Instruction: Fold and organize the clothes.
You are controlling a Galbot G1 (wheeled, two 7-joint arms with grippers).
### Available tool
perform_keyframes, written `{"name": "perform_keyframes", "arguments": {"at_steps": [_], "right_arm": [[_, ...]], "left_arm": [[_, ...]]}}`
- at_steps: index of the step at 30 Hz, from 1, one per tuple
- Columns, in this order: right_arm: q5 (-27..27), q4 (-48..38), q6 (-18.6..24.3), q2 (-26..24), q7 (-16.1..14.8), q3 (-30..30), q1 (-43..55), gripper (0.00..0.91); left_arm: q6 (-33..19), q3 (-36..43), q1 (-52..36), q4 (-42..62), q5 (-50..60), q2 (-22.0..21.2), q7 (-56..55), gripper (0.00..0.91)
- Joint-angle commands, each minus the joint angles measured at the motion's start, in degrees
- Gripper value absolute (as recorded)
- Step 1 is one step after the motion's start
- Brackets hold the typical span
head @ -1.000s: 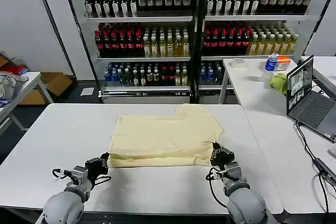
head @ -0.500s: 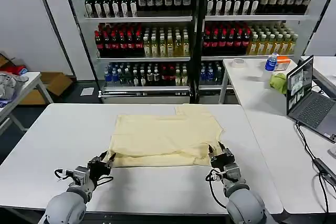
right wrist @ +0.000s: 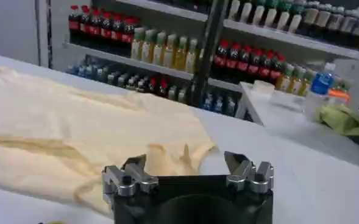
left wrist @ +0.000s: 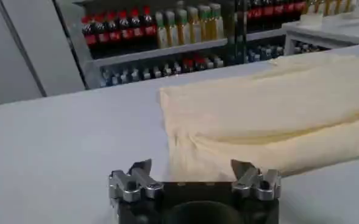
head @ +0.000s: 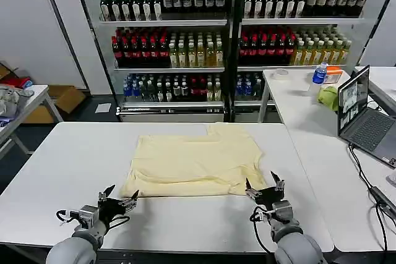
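Note:
The clothes are one pale cream-yellow T-shirt (head: 197, 160), folded into a rough rectangle in the middle of the white table (head: 74, 159). Its near edge lies doubled over and a little rumpled. My left gripper (head: 122, 193) is open just off the shirt's near left corner and holds nothing. My right gripper (head: 263, 183) is open just off the near right corner, also holding nothing. The left wrist view has the shirt (left wrist: 264, 115) lying past my open left gripper (left wrist: 190, 165). In the right wrist view the rumpled corner of the shirt (right wrist: 75, 128) lies beyond my open right gripper (right wrist: 185, 160).
A second white table (head: 309, 128) adjoins on the right, carrying a laptop (head: 362, 112), a yellow-green cloth lump (head: 328, 97) and a blue bottle (head: 319, 73). Shelves of drink bottles (head: 185, 47) stand behind. A cable (head: 371, 183) runs along the right side.
Both grippers were shut on the shirt's near corners; they have opened, let go and drawn back toward the front edge. The shirt's near edge now rests on the table.

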Motion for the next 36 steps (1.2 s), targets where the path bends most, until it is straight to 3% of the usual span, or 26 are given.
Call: {"name": "perform_keyframes", "arguments": {"at_steps": [1, 4, 6, 7, 8, 9, 11, 12, 13, 14, 15, 36], "right_arm": [[0.8, 0.7, -0.7, 0.3, 1.0, 2.2, -2.9, 0.907], [1.9, 0.0, -1.2, 0.6, 1.4, 1.8, -2.7, 0.907], [3.2, -0.2, -1.4, 0.7, 1.3, 1.6, -2.7, 0.907], [4.1, -0.2, -1.9, 0.8, 1.4, 1.5, -2.6, 0.907], [4.8, -0.2, -2.3, 0.9, 1.6, 1.5, -2.5, 0.846], [6.1, -0.5, -2.5, 1.1, 1.9, 1.3, -2.2, 0.736], [6.3, -1.4, -2.3, 1.2, 2.0, 1.1, -1.8, 0.413], [6.3, -1.6, -2.2, 1.2, 2.0, 1.1, -1.7, 0.302], [6.5, -1.6, -1.9, 1.3, 2.0, 1.0, -1.7, 0.131], [6.6, -1.6, -1.9, 1.3, 2.0, 0.9, -1.6, 0.03], [6.6, -1.6, -1.8, 1.3, 2.0, 0.9, -1.6, 0.0], [6.5, -1.7, -1.6, 1.4, 1.8, 0.9, -1.4, 0.0]], "left_arm": [[0.9, -0.6, 0.0, 0.9, -3.1, 0.0, -0.7, 0.907], [1.0, -0.3, -0.6, 1.1, -3.6, 0.0, -0.7, 0.907], [0.7, -0.1, -0.9, 1.4, -3.9, 0.0, -0.7, 0.574], [0.5, 0.0, -1.0, 1.8, -4.1, 0.0, -0.5, 0.302], [0.4, 0.1, -1.1, 1.9, -4.3, -0.1, -0.5, 0.131], [0.1, 0.2, -1.3, 2.2, -4.4, -0.1, -0.4, 0.081], [-0.1, 0.5, -1.8, 2.5, -4.4, -0.5, -0.3, 0.01], [-0.2, 0.6, -2.0, 2.6, -4.4, -0.6, -0.2, 0.01], [-0.2, 0.7, -2.1, 2.7, -4.4, -0.8, -0.2, 0.01], [-0.3, 0.8, -2.2, 2.8, -4.4, -0.9, -0.1, 0.01], [-0.3, 0.8, -2.4, 2.8, -4.3, -0.9, -0.1, 0.01], [-0.7, 0.6, -1.9, 3.0, -4.3, -0.4, 0.6, 0.01]]}}
